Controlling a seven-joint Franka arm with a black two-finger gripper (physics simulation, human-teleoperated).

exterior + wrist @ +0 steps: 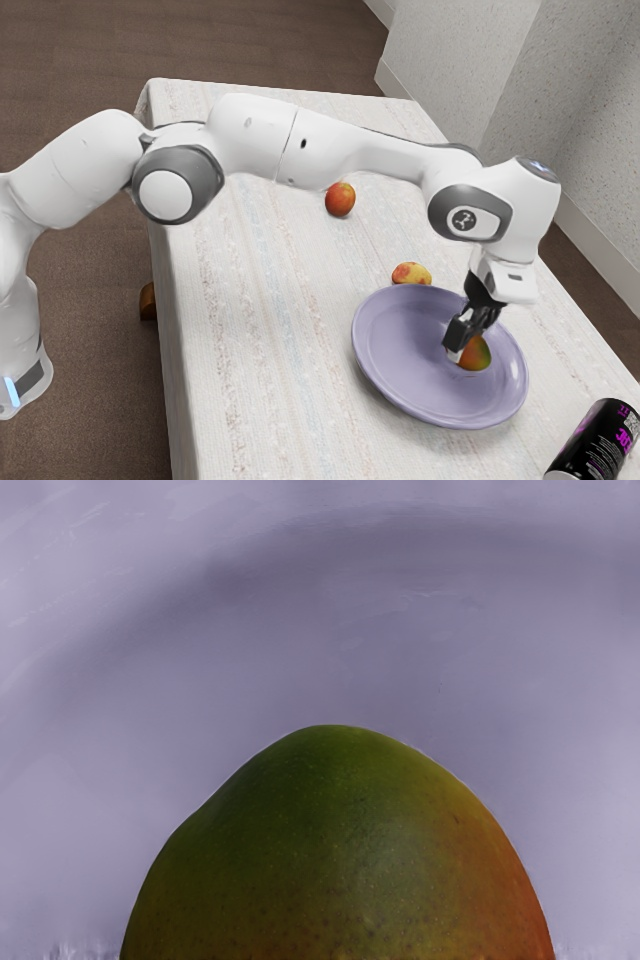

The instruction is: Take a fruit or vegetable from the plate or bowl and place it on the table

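"Pale, faintly striped cloth [250,330] covers the table, with brown floor [60,50] at upper left. Where's our mango [477,353]?"

"Lower right of the exterior view, inside the purple plate [400,372], right of its middle. It's green turning orange."

"And the gripper [464,349]?"

"Down at the mango. Whether it's clenched on it or released, I can't tell."

"Anything else?"

"One red-orange fruit [340,199] near upper centre, a yellow-red fruit [411,273] just beside the plate's rim, and a black can [598,440] in the lower right corner."
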